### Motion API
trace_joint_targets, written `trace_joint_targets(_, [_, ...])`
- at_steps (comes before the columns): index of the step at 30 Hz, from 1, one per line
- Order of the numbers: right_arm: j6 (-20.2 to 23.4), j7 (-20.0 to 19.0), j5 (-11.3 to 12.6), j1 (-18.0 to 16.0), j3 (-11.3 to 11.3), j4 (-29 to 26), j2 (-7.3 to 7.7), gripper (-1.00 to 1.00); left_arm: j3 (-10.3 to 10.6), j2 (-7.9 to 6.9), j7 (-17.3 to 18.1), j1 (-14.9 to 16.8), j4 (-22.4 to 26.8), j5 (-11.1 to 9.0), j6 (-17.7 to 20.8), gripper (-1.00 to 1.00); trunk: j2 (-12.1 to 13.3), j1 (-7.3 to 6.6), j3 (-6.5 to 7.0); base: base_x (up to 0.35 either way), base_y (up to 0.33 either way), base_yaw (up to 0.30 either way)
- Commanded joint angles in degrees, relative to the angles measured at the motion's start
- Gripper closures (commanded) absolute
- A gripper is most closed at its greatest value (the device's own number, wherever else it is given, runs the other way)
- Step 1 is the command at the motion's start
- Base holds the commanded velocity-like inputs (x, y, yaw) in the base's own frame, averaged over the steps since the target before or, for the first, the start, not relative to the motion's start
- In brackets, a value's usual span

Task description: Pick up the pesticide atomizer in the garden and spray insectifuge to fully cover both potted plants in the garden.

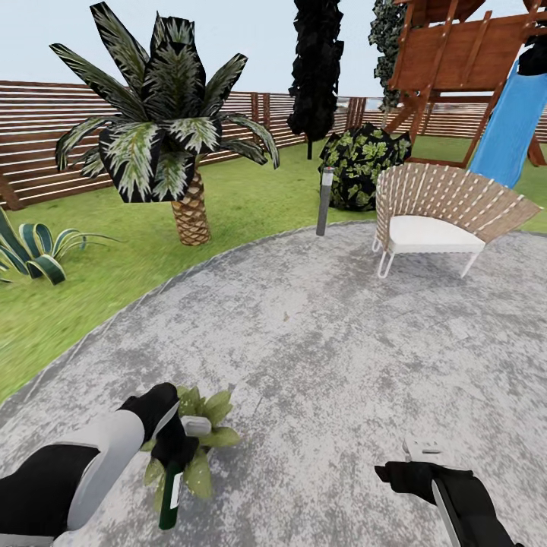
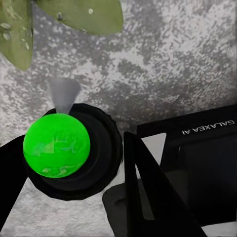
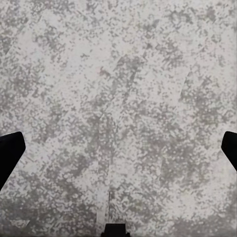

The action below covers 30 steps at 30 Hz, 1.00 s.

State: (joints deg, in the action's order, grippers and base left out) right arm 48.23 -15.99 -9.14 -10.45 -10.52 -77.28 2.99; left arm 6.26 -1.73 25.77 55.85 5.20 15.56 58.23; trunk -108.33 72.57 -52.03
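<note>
A palm, bollard lamp and wicker chair ring the patio from eleven to one o'clock. My left gripper pinches the pesticide atomizer at seven o'clock, over a potted plant. My right gripper hangs spread over bare paving.

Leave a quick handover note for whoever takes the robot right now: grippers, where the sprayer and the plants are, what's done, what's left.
Left gripper: shut on the pesticide atomizer, held with its spray head up, right beside a potted plant on the grey patio.
Right gripper: open and empty, over bare paving.
Done: atomizer picked up and brought to this plant.
Cannot tell: whether this plant is covered with spray yet.
Left: finish covering this plant if needed, then find and spray the second one.
</note>
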Motion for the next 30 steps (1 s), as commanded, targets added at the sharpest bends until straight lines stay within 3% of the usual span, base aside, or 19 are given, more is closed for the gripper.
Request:
trace_joint_targets(1, [0.20,-0.53,-0.64,-0.05,-0.04,-0.06,-0.01,-1.00,0.48,-0.02,0.60,0.08,0.09,0.25,0.14,1.00,-0.02,-0.01,-0.05,0.000,0.000,0.000])
trace_joint_targets(8, [0.20,-0.53,-0.67,-0.04,-0.02,-0.07,-0.01,-1.00,0.51,-0.02,0.60,-0.60,0.24,0.29,0.06,1.00,-0.02,-0.01,-0.05,0.000,0.000,0.000])
trace_joint_targets(22, [0.20,-0.53,-0.61,-0.07,-0.04,-0.06,-0.01,-1.00,0.47,-0.03,0.67,-7.09,0.25,0.13,0.04,1.00,-0.02,-0.01,-0.05,0.000,0.000,0.000])
trace_joint_targets(30, [0.20,-0.53,-0.53,-0.04,-0.02,-0.06,-0.01,-1.00,0.42,-0.02,0.61,-7.14,0.25,0.27,0.04,1.00,-0.02,-0.01,-0.05,0.015,-0.128,0.074])
